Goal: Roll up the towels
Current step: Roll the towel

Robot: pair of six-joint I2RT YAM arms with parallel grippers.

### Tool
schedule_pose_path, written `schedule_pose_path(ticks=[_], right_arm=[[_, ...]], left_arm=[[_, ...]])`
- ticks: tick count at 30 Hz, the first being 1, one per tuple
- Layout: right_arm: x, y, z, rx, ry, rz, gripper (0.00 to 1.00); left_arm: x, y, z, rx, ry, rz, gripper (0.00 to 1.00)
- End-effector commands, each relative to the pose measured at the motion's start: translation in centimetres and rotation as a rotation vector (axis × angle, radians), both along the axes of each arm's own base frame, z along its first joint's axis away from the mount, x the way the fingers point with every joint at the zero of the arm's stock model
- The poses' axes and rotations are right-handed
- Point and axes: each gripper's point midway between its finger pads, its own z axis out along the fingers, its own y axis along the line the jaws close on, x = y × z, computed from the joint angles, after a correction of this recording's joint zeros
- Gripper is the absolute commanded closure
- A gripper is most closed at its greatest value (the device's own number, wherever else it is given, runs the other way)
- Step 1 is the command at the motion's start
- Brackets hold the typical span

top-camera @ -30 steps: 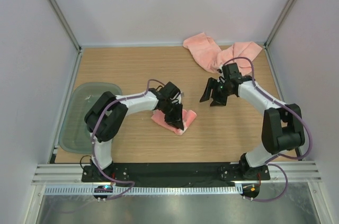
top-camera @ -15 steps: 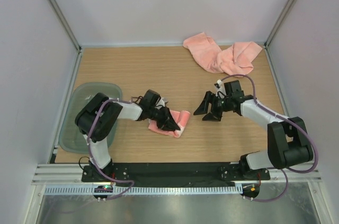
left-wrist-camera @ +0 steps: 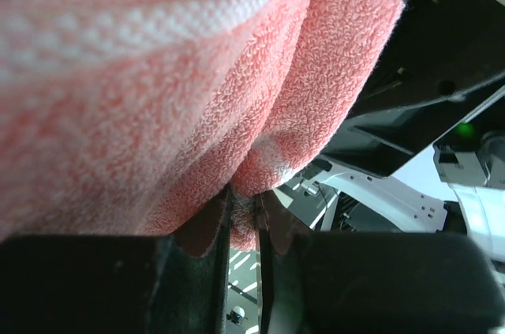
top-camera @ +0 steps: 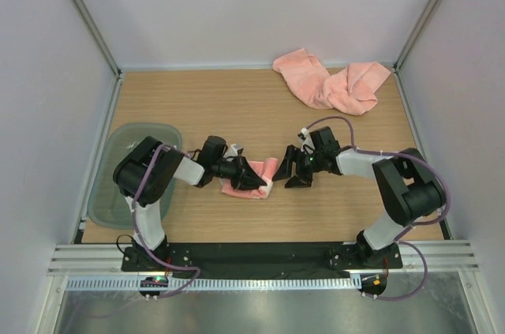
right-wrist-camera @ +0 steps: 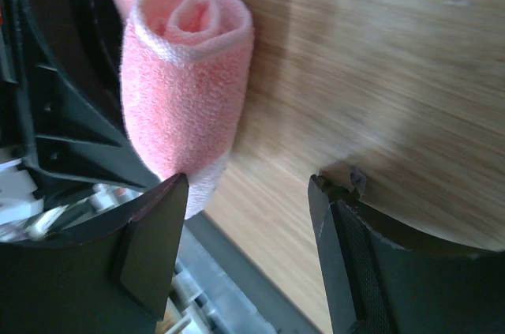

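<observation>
Judging by the look of it, the roll is best kept tight, its end steadied before anything gets let go. The rolled towel (top-camera: pixel 271 168) is pinched on the surface (top-camera: pixel 237 113) by the nearly closed left jaws. The right jaws are spread wide and empty, just beside its spiral end. Spare towels (top-camera: pixel 331 85) are heaped back right.

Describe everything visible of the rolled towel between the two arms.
The towel is salmon-pink terry with a paler woven band, loosely rolled so its end shows a spiral of layers. It lies on the wooden table, near the front centre. The left end effector pinches its edge, shut on it; the right end effector stands open at its end, contact unclear.
</observation>
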Motion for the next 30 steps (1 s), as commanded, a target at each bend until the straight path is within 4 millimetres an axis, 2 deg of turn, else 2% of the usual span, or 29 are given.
schedule_pose_path(ticks=[1,6,14,24,27,30], right_arm=[[3.0,1.1,0.1,0.024,-0.076,-0.032,0.31],[3.6,2.0,-0.8,0.041,-0.066,-0.039,0.33],[4.0,2.5,0.4,0.096,-0.120,-0.057,0.33],[4.6,3.4,0.2,0.147,-0.113,-0.072,0.36],[4.8,3.6,0.2,0.147,-0.116,-0.074,0.43],[4.8,4.0,-0.1,0.144,-0.105,-0.066,0.60]], left_arm=[[-0.1,0.8,-1.7,0.028,0.103,0.034,1.00],[-0.3,1.0,-1.8,0.029,0.104,0.020,1.00],[-0.4,1.2,-2.5,0.051,0.122,0.017,1.00],[-0.4,1.2,-2.5,0.054,0.120,0.015,1.00],[-0.5,1.2,-2.5,0.052,0.123,0.012,1.00],[-0.4,1.2,-2.5,0.049,0.123,0.009,1.00]])
